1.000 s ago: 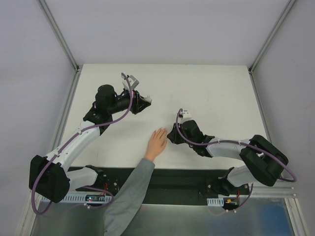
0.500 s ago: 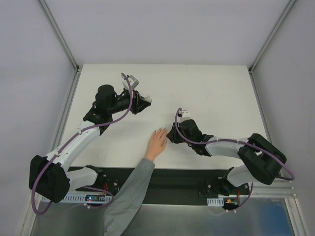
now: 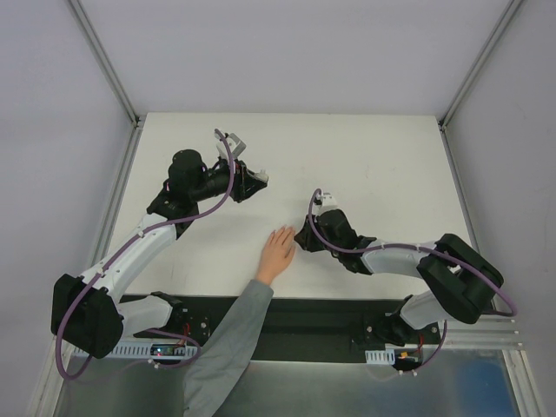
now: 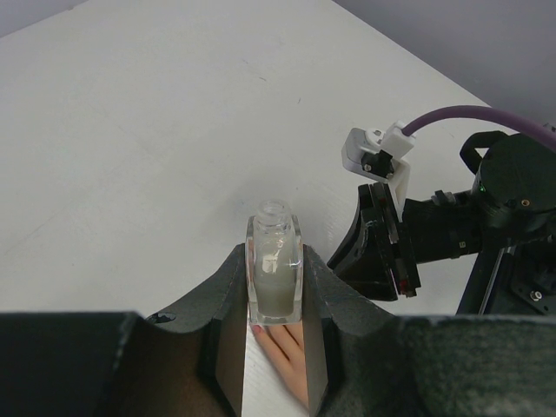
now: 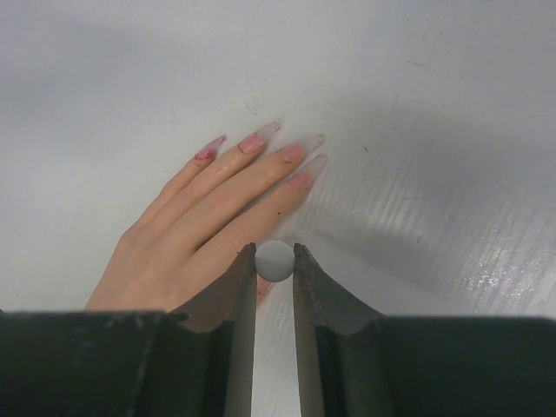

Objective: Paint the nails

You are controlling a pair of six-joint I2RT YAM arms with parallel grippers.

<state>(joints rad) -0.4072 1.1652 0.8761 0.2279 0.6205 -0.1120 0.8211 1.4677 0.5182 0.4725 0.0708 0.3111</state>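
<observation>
A pale hand (image 3: 278, 252) with a grey sleeve (image 3: 228, 340) lies flat on the white table, fingers pointing away. In the right wrist view its long nails (image 5: 258, 142) carry pinkish-red smears. My right gripper (image 5: 275, 256) is shut on a small round grey brush cap (image 5: 275, 261), seen end-on, right over the thumb tip of the hand (image 5: 195, 239); the brush and the thumbnail are hidden under it. From above, the right gripper (image 3: 301, 242) sits at the hand's right edge. My left gripper (image 4: 275, 252) is shut on a small translucent whitish bottle (image 4: 275, 276), open neck up, held at the back left (image 3: 258, 181).
The table (image 3: 373, 156) is white, with metal frame posts at its back corners and grey walls around it. In the left wrist view the right arm's wrist and purple cable (image 4: 452, 217) are to the right, and the hand (image 4: 288, 349) shows between the left fingers.
My right gripper has crept slightly left toward the hand. The left arm, the bottle and the hand have stayed put.
</observation>
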